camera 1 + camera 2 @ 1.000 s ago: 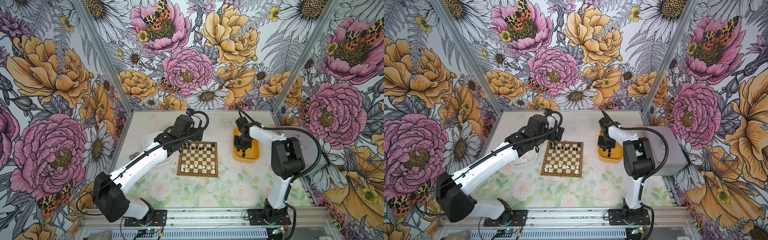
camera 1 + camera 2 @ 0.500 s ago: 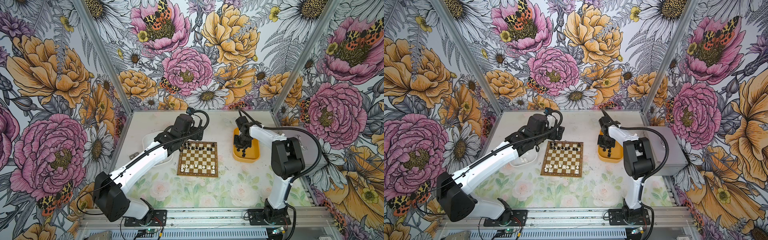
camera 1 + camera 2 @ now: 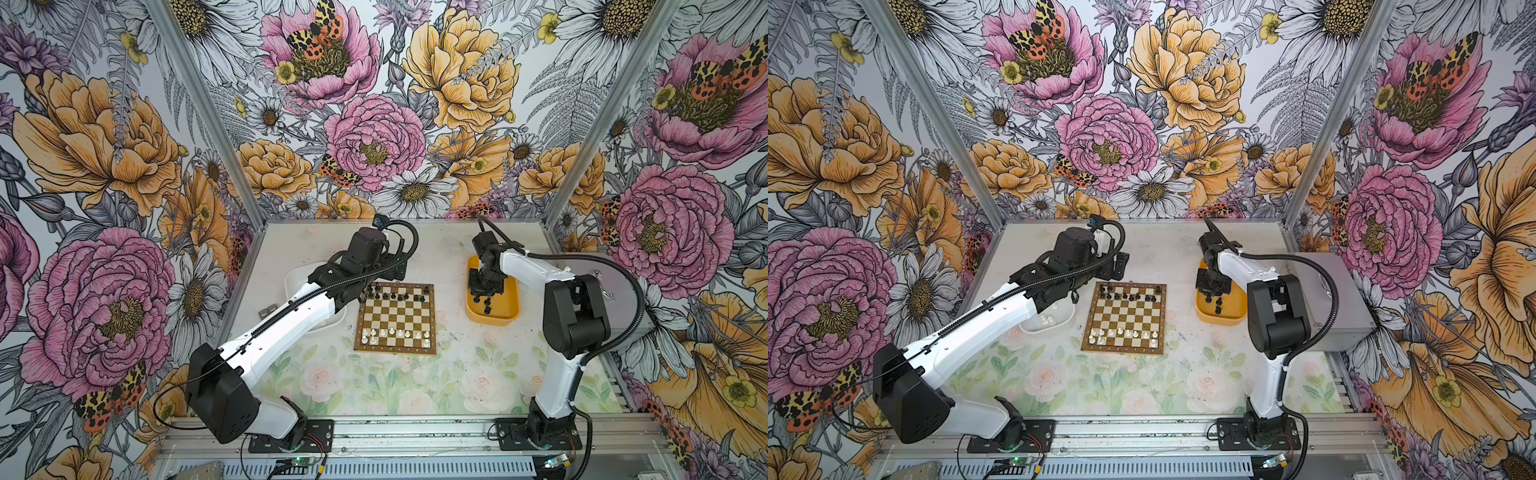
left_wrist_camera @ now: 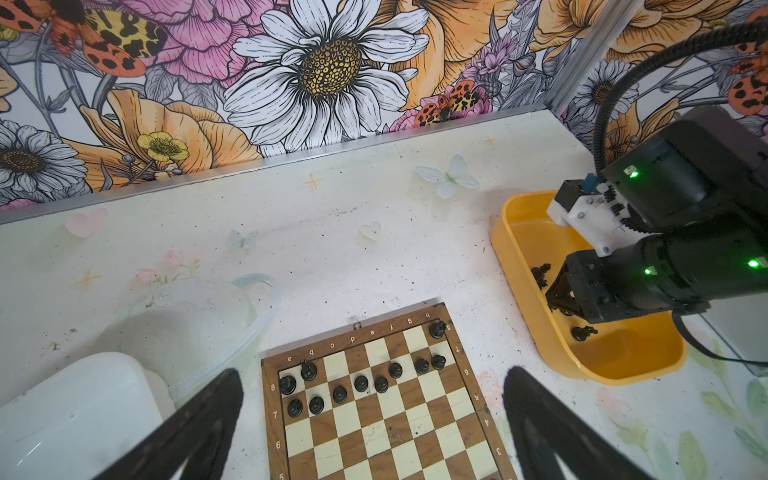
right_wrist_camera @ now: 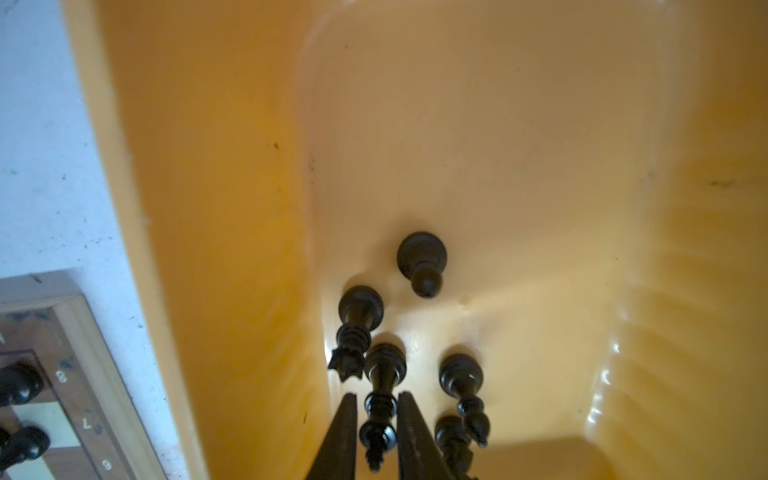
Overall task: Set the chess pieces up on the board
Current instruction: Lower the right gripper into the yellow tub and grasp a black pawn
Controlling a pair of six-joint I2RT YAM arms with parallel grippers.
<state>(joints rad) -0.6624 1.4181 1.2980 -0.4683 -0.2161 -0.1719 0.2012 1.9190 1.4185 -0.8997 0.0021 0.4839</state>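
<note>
on the pale flowered table [image 3: 415, 395] the left arm [image 3: 291, 324] is stretching toward the far left corner of the board [image 3: 397, 320], while the right arm [image 3: 536, 270] is bending down into the yellow tray [image 3: 505, 303]. the board is lying flat in the middle of the table, with the yellow tray just beside it on the right and the white tray [image 3: 297, 278] on its left, partly under the left arm. the left gripper [image 4: 374, 374] is hanging above the board's black end with its jaws spread wide and nothing between them. the right gripper [image 5: 376, 395] is pointing down inside the yellow tray, its two fingers [image 5: 345, 428] drawn in close on either side of a tall black piece [image 5: 379, 374] that is lying on the tray floor; i cannot tell whether they are actually pinching it. black pieces [image 3: 392, 295] are standing in the board's two far rows, and white pieces [image 3: 399, 332] are standing along its near edge. a few more white pieces are sitting in the white tray [image 3: 1047, 319]. next to the flanked piece, a crowned black piece [image 5: 357, 328], a black pawn [image 5: 422, 262] and another black figure [image 5: 463, 386] are lying on their sides.
</note>
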